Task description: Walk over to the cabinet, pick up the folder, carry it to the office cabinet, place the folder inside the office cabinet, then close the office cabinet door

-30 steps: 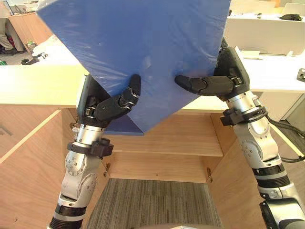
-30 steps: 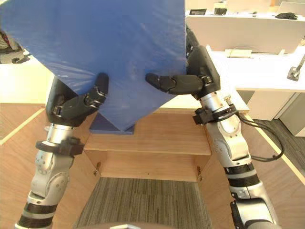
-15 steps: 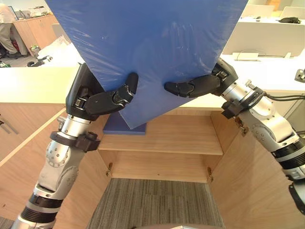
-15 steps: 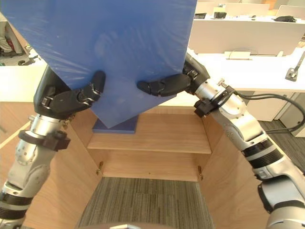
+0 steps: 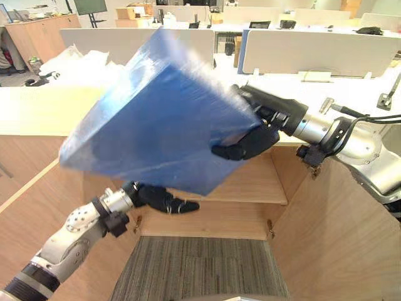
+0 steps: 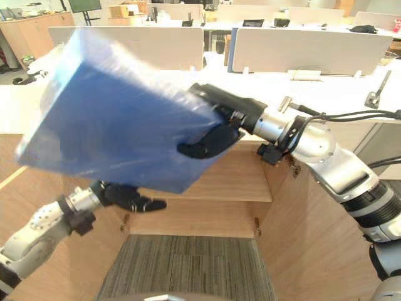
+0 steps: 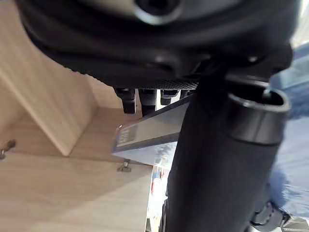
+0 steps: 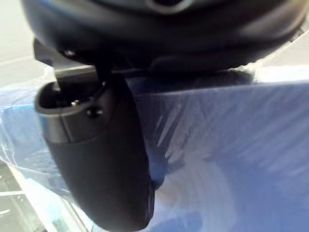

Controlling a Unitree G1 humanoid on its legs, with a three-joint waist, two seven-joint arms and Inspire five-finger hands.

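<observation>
Grip is single-handed in the left eye view: the right hand (image 5: 266,122) clamps the lower right corner of the thick blue plastic-wrapped box folder (image 5: 156,132), thumb on the near face and fingers behind it. The folder hangs tilted in the air in front of the open light wooden cabinet (image 5: 326,226), above its upper shelf (image 5: 257,182). The left hand (image 5: 153,195) sits beneath the folder's lower edge with fingers loosely extended, holding nothing; contact with the folder cannot be determined. A white desk surface (image 5: 357,84) lies behind the cabinet.

Right eye view: same arrangement. The right hand's thumb (image 6: 200,145) lies across the folder's face. The left hand's fingers (image 6: 141,202) point sideways beneath the folder.

Left wrist view: the fingers (image 7: 128,99) project straight out, with wooden cabinet panels past them.

Right wrist view: the thumb (image 8: 106,164) presses flat on the blue wrapped surface (image 8: 231,145).
</observation>
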